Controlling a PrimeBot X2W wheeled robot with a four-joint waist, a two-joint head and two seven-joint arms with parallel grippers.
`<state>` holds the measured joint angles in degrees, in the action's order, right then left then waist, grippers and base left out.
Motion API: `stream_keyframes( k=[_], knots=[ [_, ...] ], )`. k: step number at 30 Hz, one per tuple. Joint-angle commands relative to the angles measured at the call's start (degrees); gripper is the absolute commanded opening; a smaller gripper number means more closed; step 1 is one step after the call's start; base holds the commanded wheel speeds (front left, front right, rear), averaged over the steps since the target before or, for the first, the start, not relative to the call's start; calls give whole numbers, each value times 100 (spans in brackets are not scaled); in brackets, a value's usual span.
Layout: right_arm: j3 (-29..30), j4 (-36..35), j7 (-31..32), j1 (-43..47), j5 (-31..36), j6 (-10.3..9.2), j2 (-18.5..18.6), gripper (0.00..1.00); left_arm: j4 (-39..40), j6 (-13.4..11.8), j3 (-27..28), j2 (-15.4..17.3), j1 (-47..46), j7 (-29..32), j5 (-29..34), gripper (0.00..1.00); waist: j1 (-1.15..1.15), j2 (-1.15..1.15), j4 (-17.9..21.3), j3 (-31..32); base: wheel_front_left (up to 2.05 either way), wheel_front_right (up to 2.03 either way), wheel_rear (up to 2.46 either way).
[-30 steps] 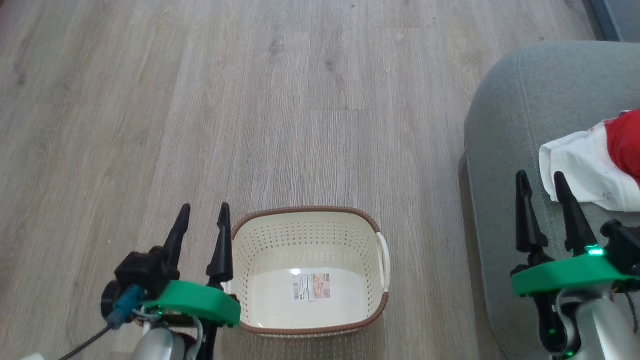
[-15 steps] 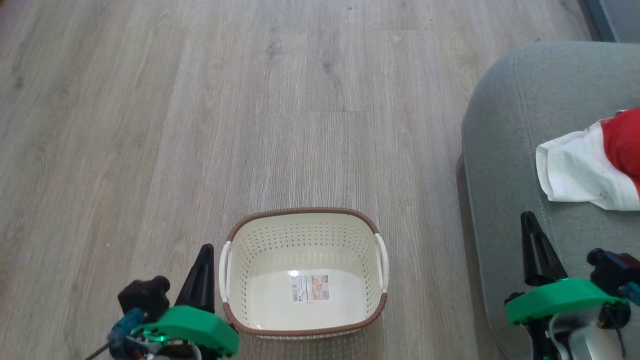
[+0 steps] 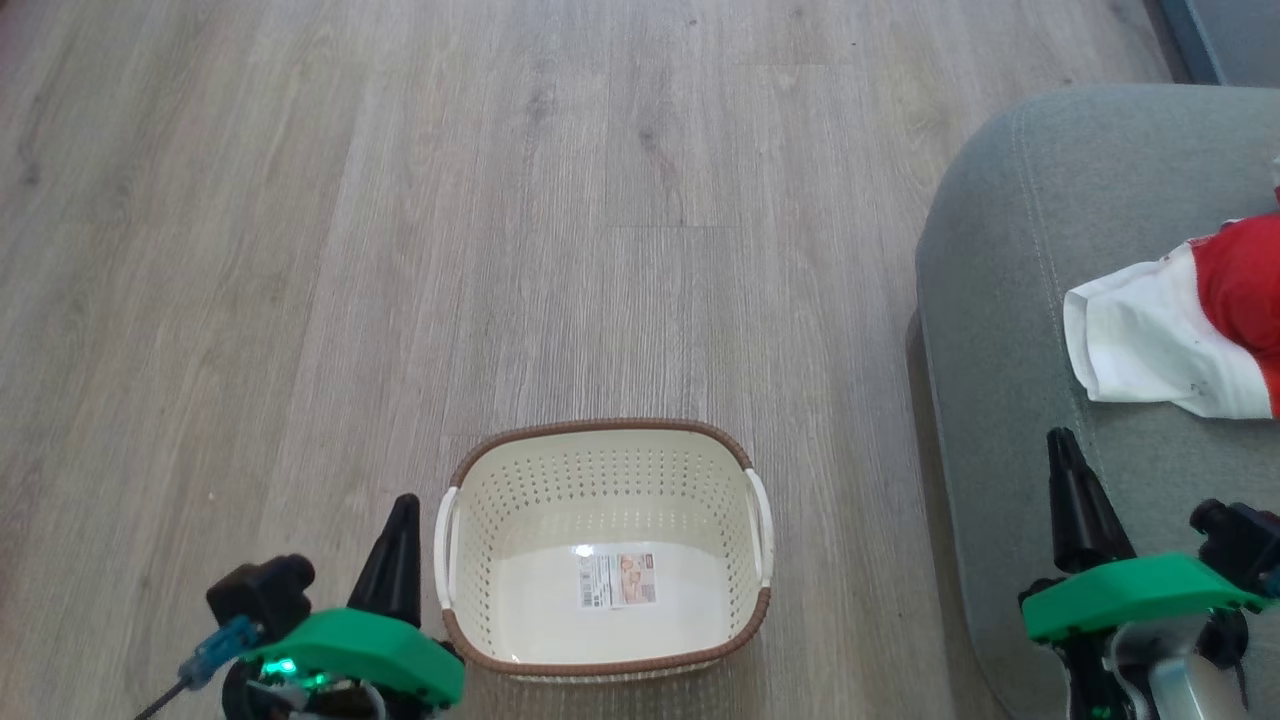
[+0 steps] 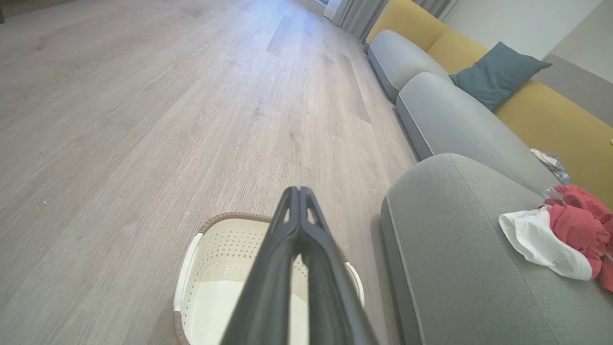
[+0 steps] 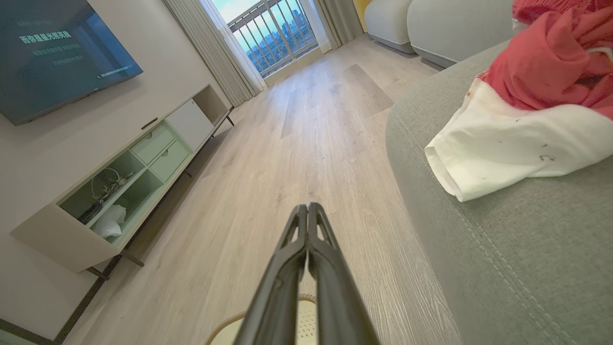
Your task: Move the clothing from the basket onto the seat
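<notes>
The cream basket [image 3: 470,520] with its brown rim stands on the floor in front of me, holding nothing but the sticker [image 3: 612,581] on its floor. The red and white clothing [image 3: 1170,340] lies bunched on the grey-green seat [image 3: 1000,300] at the right, also seen as the clothing [image 4: 550,237] and the clothing [image 5: 517,139]. My left gripper [image 3: 400,515] is shut and empty, just left of the basket's handle, its tips [image 4: 299,191] together above the floor. My right gripper [image 3: 1062,450] is shut and empty over the seat's front part, below the clothing, its tips [image 5: 307,208] closed.
Wood floor [image 3: 400,200] stretches ahead. More grey seat cushions [image 4: 445,110], a yellow backrest [image 4: 541,110] and a blue pillow [image 4: 495,72] run along the sofa. A TV [image 5: 52,48] hangs above a low cabinet [image 5: 129,163] on the far wall, by a balcony door [image 5: 273,33].
Both grippers have gone from open to shut and pulled back toward me, lower in the head view. The camera shifted slightly. Basket and clothing stay put.
</notes>
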<state>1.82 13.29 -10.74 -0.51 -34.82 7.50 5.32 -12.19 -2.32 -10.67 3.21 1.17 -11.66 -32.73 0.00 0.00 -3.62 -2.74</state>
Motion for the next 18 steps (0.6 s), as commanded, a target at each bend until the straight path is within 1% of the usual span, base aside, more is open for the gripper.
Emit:
stream_keyframes(
  k=[1, 18],
  knots=[
    [39, -158, 40, -245, -149, 0, -9, 0, 154, 41, 137, 47, -291, 26, -150, 0, 0, 0, 5, 3, 0, 0, 0],
    [102, -120, 317, -299, -1105, 0, -41, 0, 106, 201, 337, 83, -361, 273, -1191, 0, 0, 0, 65, 46, 0, 0, 0]
  ],
)
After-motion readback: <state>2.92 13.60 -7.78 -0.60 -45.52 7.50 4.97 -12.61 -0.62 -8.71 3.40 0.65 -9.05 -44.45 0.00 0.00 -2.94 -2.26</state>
